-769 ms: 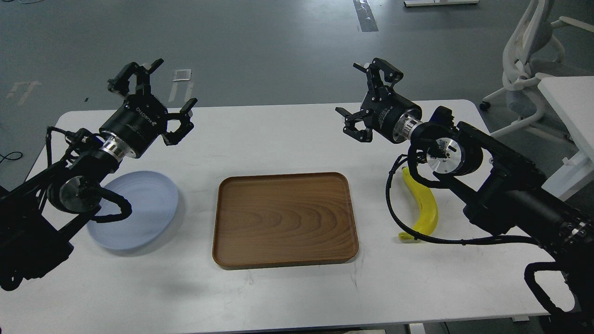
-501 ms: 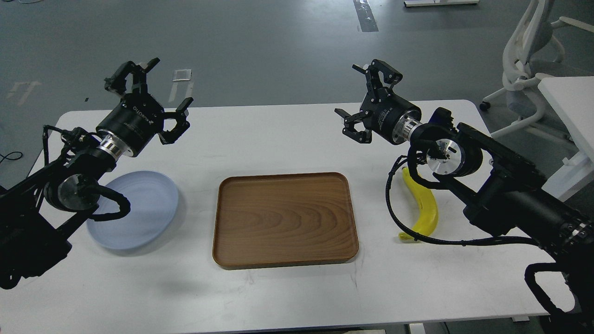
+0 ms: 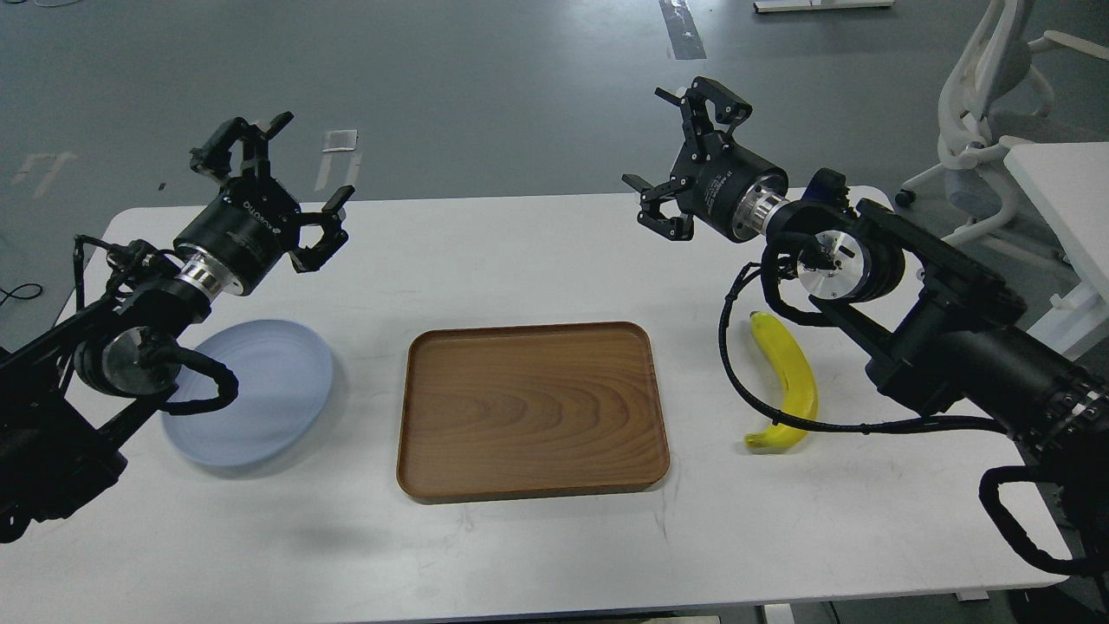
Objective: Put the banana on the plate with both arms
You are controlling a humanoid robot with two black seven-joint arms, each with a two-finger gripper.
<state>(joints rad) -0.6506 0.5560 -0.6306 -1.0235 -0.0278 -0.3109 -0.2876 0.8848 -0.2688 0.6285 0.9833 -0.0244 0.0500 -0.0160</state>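
A curved yellow banana [image 3: 791, 380] lies on the white table [image 3: 520, 251] at the right, below my right arm's wrist and a loop of cable. The pale blue plate [image 3: 260, 394] lies at the left, partly hidden by my left arm. My left gripper [image 3: 270, 184] is open and empty, raised above the table behind the plate. My right gripper [image 3: 684, 158] is open and empty, raised above the table's far edge, up and left of the banana.
A rectangular brown wooden tray [image 3: 530, 407] lies in the middle of the table, between plate and banana. A white office chair [image 3: 988, 95] and another white table [image 3: 1070, 204] stand at the right, off the table.
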